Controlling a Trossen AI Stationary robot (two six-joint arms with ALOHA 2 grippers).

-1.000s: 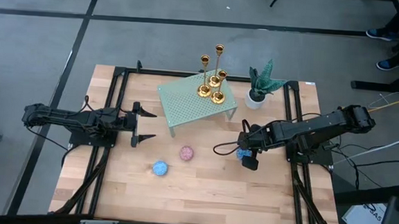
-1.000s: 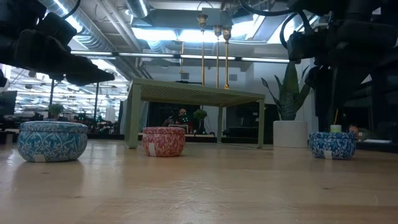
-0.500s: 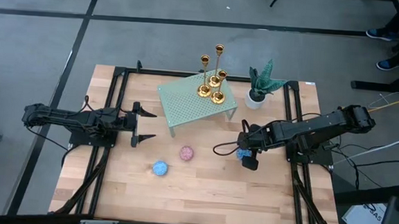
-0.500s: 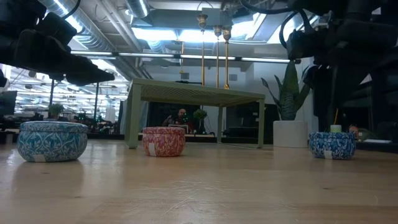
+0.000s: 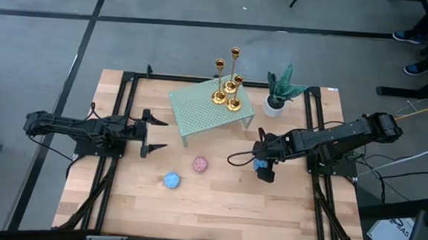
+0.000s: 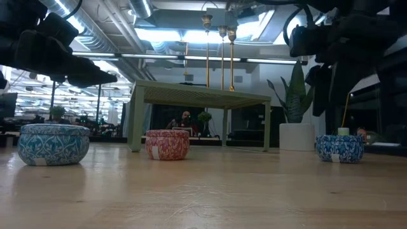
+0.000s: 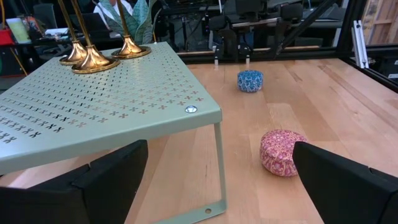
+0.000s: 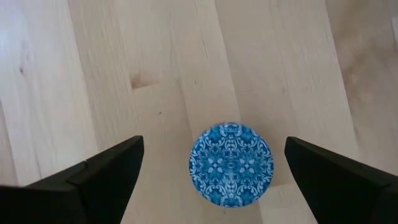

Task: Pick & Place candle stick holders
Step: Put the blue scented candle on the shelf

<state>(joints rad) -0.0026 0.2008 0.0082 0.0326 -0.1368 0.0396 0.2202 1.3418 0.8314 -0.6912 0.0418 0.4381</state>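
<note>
Three gold candle stick holders [image 5: 229, 84] stand clustered on the green perforated stand [image 5: 199, 112], toward its far edge, none lifted yet; right gripper [image 5: 262, 166] hangs directly over a blue patterned tin [image 8: 231, 163] to the right of the stand, fingers wide apart, touching nothing; left gripper [image 5: 156, 134] waits just left of the stand, spread wide, empty. To do this well I'd go for the holders, not the tin; take a stem low, near the base, and lift straight up so neighbours don't topple.

No readable text, label, brand, number or sign appears on anything in these views, on the table or beyond, except some printed letters on a white box beyond the table.
</note>
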